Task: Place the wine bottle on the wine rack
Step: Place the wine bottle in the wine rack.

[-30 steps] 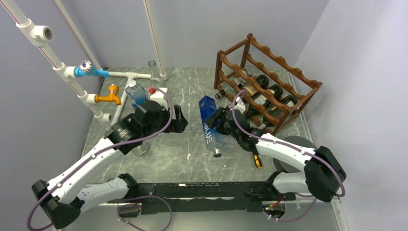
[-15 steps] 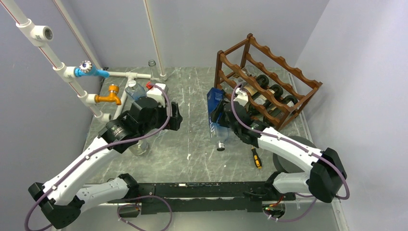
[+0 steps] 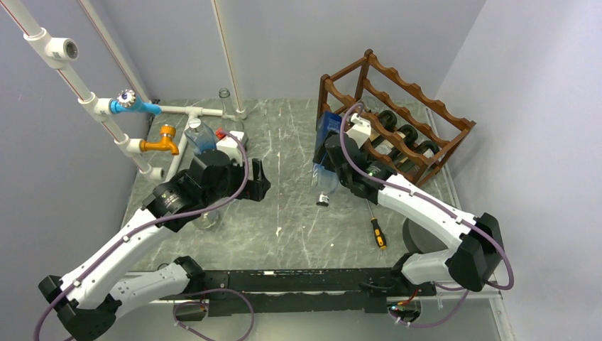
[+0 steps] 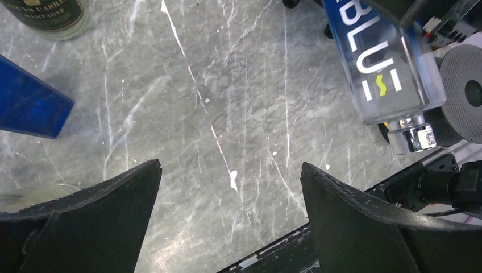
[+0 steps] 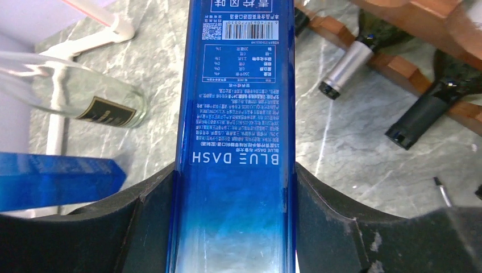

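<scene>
**Blue bottle reaches the rack's left end**

Pale grey walls box in a marbled grey desk [image 3: 284, 220], with white pipework and taps along the left wall.

The right end effector [image 5: 236, 227] is clamped at half width on the wine bottle [image 5: 236, 85]. This is a square blue bottle with "BLUE DASH" on its label, and a finger presses each side face. The grip sits near the clear end, so most of the blue body projects ahead. In the overhead view the cap points back toward the arms and the base end sits against the left front corner of the wine rack [image 3: 417, 94]. Whether the two touch cannot be told.

A second ago the bottle hung over mid-desk, angled away from the rack. The arm has since carried it across and swung it nearly straight, so the carry looks almost done. The bottle is still held, and it is not yet on any rail.

Dark bottles [image 3: 408, 133] already lie in the rack. Placing this one will probably mean turning it to lie across the scalloped rails in a free cradle.

The left end effector [image 4: 227, 176] hangs spread wide and empty over bare desk. It has drawn back slightly and stays clear of the work. A screwdriver [image 3: 376, 231] lies near the right arm.
</scene>
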Available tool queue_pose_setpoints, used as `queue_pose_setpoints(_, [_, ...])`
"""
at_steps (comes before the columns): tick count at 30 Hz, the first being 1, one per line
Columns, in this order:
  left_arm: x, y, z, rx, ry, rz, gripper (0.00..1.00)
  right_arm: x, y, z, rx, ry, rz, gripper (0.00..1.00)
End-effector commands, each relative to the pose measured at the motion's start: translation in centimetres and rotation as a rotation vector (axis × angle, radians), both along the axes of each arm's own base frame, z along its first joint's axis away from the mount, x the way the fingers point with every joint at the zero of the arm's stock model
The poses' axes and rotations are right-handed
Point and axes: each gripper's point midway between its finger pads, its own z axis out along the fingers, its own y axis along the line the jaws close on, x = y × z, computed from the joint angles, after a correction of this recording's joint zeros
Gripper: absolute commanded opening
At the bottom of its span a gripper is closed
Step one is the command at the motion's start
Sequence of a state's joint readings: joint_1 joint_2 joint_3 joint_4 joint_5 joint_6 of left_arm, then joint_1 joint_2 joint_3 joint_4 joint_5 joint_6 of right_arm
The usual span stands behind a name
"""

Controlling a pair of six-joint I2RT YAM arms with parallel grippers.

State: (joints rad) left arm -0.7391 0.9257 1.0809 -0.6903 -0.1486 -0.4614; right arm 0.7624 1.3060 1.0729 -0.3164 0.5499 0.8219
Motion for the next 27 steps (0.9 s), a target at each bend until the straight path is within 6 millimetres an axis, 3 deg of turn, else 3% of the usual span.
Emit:
queue_pose_setpoints(1, [-0.4,-0.8,0.3,-0.057,0.009,-0.02,0.99,2.2,-1.1,7.6,0.113,-0.178,-0.142,0.0])
queue_pose_setpoints(9, [-0.5,-2.3,0.4,-0.089,0.043,-0.073,0.99,1.7,-2.9,6.2,0.073,-0.15,-0.218,0.0])
queue_pose_setpoints(19, [-1.3,-6.0,-0.3,-0.156,0.081,-0.244,0.98,2.0,-4.4,6.9,0.025,-0.169,-0.286,0.0])
queue_pose_setpoints(27, [-2.1,-8.4,0.4,-0.245,0.076,-0.371,0.97,2.4,-5.5,6.8,-0.001,-0.175,-0.346,0.0])
